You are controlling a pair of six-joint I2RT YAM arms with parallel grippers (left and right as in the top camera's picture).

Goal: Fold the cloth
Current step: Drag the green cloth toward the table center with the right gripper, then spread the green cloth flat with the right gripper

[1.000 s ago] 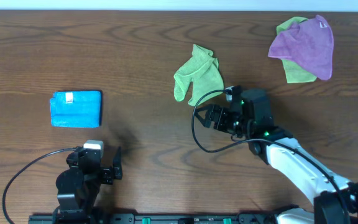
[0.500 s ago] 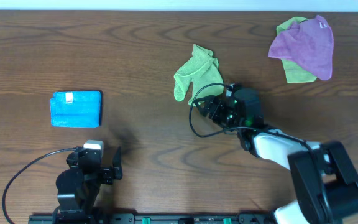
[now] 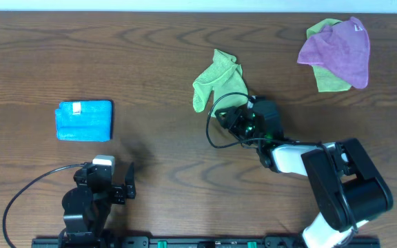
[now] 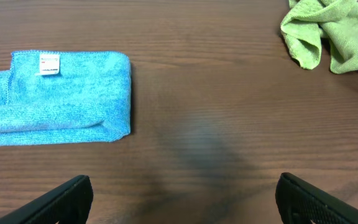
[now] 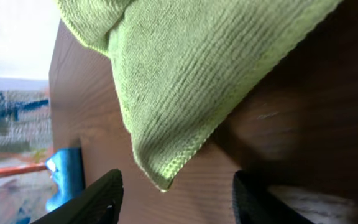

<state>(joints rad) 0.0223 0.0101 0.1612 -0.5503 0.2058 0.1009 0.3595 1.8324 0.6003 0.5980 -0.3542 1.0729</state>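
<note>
- Green cloth point(image 3: 219, 83) lies crumpled and unfolded on the counter point(image 3: 150, 55), a little right of the middle and toward the far edge. The overhead view shows it as a bunched shape with two lobes hanging toward the robot.
- The left wrist view catches it at the upper right corner point(image 4: 328, 31), well apart from that arm.
- In the right wrist view it point(image 5: 191, 68) fills the top of the picture. One corner of it points down into the gap between the two fingers point(image 5: 101, 199).
- The right hand point(image 3: 227, 118) sits just at the near edge of it, low over the counter. Its jaws are about half open and closing on either side of that corner point(image 5: 176, 186) and have hold of nothing. I cannot tell whether the fingertips touch the fabric.
- A black cable point(image 3: 212, 134) loops out from the right arm just beside the hand.
- The left hand point(image 3: 126, 182) rests at the near left of the counter, well apart from everything. Its fingers point(image 4: 67, 193) are spread wide, with bare wood between them and nothing gripped point(image 4: 185, 199).
- A blue cloth point(image 3: 84, 120) lies folded into a neat rectangle at the left, with a small white tag near its far edge point(image 4: 58, 96).
- At the far right corner a purple cloth point(image 3: 340, 48) lies on top of a lime cloth point(image 3: 326, 81), whose edges show around it.
</note>
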